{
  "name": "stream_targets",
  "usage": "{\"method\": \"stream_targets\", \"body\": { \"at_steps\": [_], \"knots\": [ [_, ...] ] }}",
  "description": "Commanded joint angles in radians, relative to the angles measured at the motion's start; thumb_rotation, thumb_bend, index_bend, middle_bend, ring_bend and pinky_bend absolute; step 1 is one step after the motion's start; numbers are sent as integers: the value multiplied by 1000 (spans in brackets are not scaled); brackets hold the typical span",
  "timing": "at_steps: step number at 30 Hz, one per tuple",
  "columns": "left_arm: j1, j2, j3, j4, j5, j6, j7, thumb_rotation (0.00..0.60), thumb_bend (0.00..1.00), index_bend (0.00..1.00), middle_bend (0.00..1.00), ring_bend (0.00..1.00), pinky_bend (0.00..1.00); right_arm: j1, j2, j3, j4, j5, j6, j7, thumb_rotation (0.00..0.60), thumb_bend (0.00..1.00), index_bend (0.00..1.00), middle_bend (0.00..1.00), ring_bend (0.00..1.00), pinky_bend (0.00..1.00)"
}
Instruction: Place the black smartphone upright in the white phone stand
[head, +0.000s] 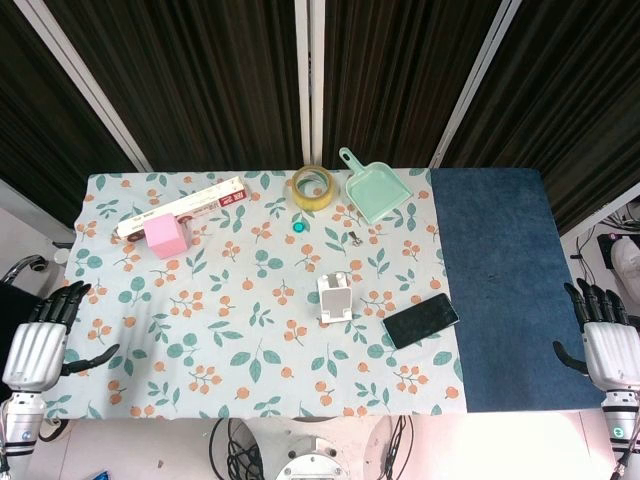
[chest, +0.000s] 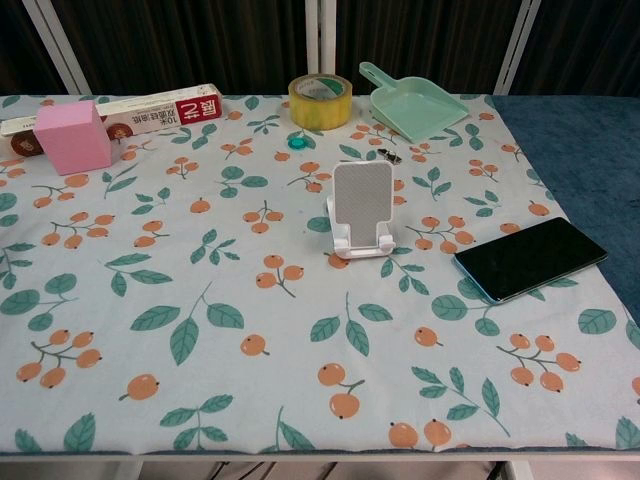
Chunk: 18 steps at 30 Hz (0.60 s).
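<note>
The black smartphone (head: 421, 320) (chest: 530, 258) lies flat, screen up, on the floral cloth near its right edge. Just to its left stands the white phone stand (head: 335, 298) (chest: 362, 209), with nothing in it. In the head view my left hand (head: 42, 340) hangs off the table's left side, fingers apart and holding nothing. My right hand (head: 605, 340) is off the table's right side, likewise open and away from the phone. Neither hand shows in the chest view.
At the back lie a yellow tape roll (head: 312, 187) (chest: 319, 100), a mint dustpan (head: 376, 190) (chest: 415, 103), a pink block (head: 167, 236) (chest: 72, 136), a long box (head: 185, 206) (chest: 140, 112), a small teal cap (head: 299, 227) and a metal clip (head: 354, 237). A blue mat (head: 500, 290) covers the table's right part.
</note>
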Motion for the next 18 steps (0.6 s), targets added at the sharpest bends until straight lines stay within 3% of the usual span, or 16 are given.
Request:
{"method": "stream_targets", "body": {
  "at_steps": [1, 13, 18],
  "knots": [
    [0, 0, -2, 0, -1, 1, 1, 216, 99, 87, 87, 104, 210, 0, 1, 0, 0, 0, 0, -1, 600, 176, 0, 0, 0, 0],
    [0, -1, 0, -4, -1, 2, 2, 214, 99, 87, 87, 104, 210, 21, 21, -11, -15, -21, -35, -7, 600, 176, 0, 0, 0, 0],
    [2, 1, 0, -1, -5, 5, 0, 216, 99, 87, 87, 104, 210, 72, 57, -11, -65, -39, -103, -54, 600, 175, 0, 0, 0, 0]
  ]
}}
